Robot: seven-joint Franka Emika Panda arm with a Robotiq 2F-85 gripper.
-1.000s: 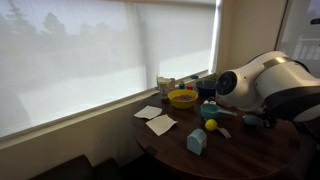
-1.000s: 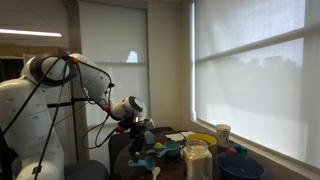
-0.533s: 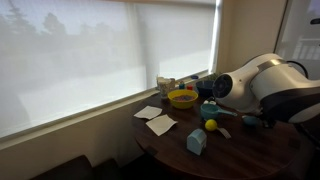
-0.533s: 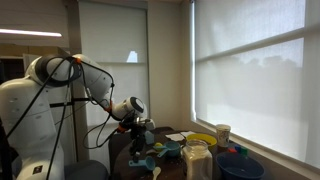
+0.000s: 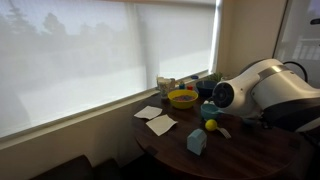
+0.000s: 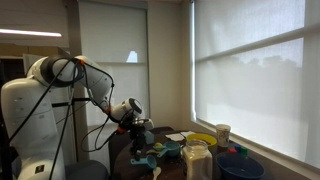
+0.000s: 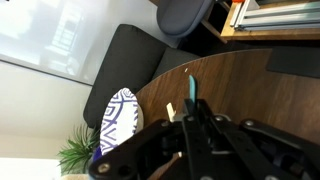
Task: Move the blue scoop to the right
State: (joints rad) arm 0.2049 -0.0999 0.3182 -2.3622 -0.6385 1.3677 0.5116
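Note:
In the wrist view my gripper point(image 7: 192, 110) has its fingers closed together over the brown round table point(image 7: 255, 90). A thin blue strip point(image 7: 192, 86) sticks out from between the fingertips; it looks like the blue scoop seen edge-on, and its dome does not show. In an exterior view the gripper point(image 6: 141, 130) hangs just above the table's near end. In the exterior view facing the window, the arm point(image 5: 262, 92) hides the gripper and the scoop.
On the table stand a yellow bowl point(image 5: 183, 98), a yellow ball point(image 5: 210, 125), a pale-blue box point(image 5: 196, 141), a teal container point(image 5: 211, 108) and white papers point(image 5: 160, 124). A glass jar point(image 6: 197, 160) and a dark blue bowl point(image 6: 240, 166) stand near the other exterior camera. A dark chair point(image 7: 130, 60) with a patterned cushion point(image 7: 120, 118) stands beside the table.
The arm's bulk has shifted a little to the left and lower over the table. The things on the table have not moved.

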